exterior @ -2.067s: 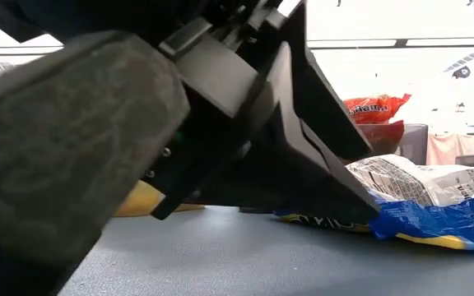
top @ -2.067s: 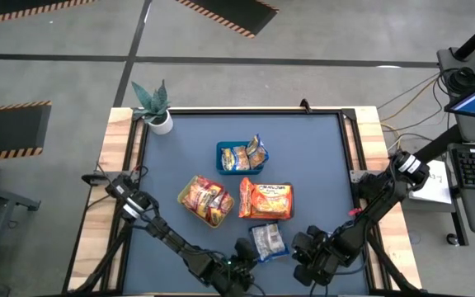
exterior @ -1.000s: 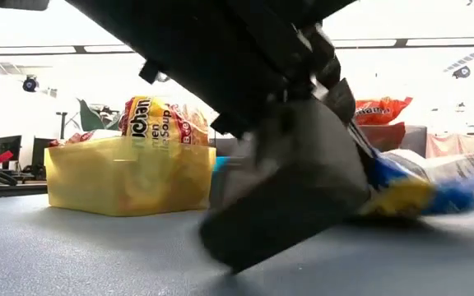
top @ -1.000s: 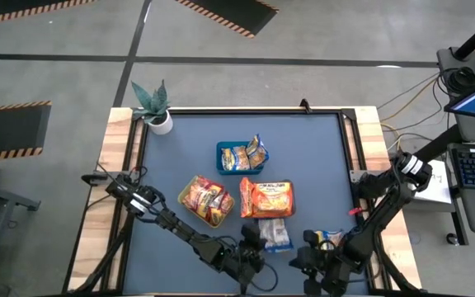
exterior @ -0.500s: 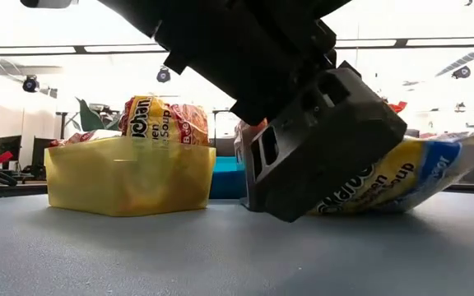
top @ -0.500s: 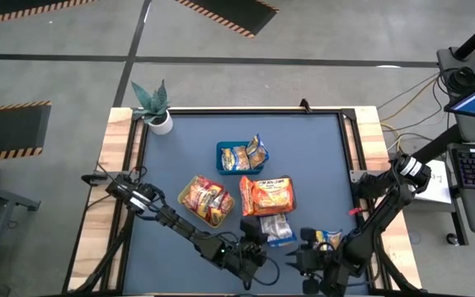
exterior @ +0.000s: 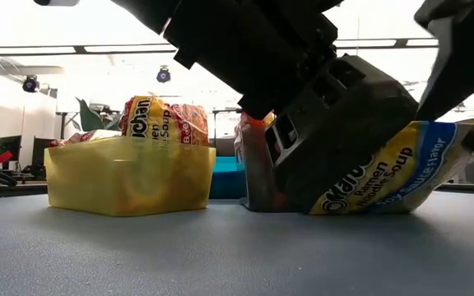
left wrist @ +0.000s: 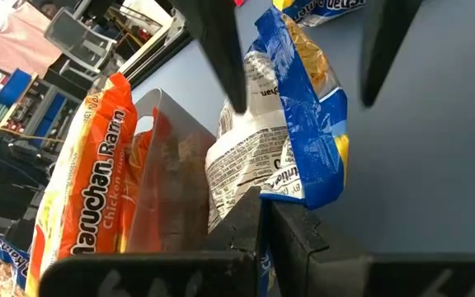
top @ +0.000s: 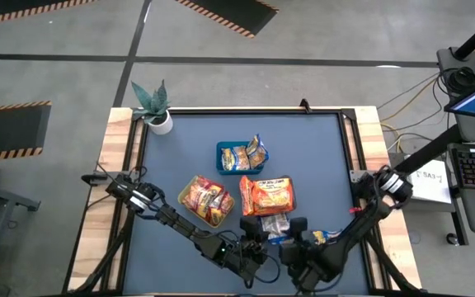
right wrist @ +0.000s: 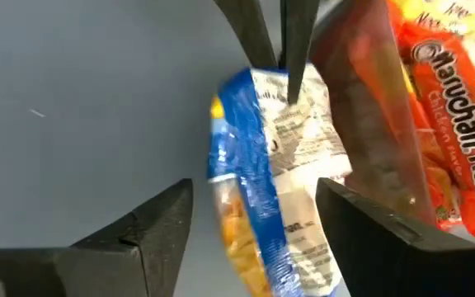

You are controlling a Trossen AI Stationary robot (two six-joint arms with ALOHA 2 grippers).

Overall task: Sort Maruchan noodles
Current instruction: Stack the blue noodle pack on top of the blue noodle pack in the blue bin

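Blue-and-yellow noodle packet (right wrist: 275, 181), orange packets (top: 265, 195), yellow tray (exterior: 130, 177)

Left hand (left wrist: 264, 216) clamped, right hand (right wrist: 254, 219) spread.

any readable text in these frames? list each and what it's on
"Maruchan Ramen", with "Chicken" below: orange packet in the dark tray.
"Ramen Noodle Soup": blue-and-yellow packet pinched by the shut left gripper; brand partly hidden, back print too small.
"Soup": packet in the yellow tray; "uchan" and "Beef" can also be read.
High view: all labels too small.
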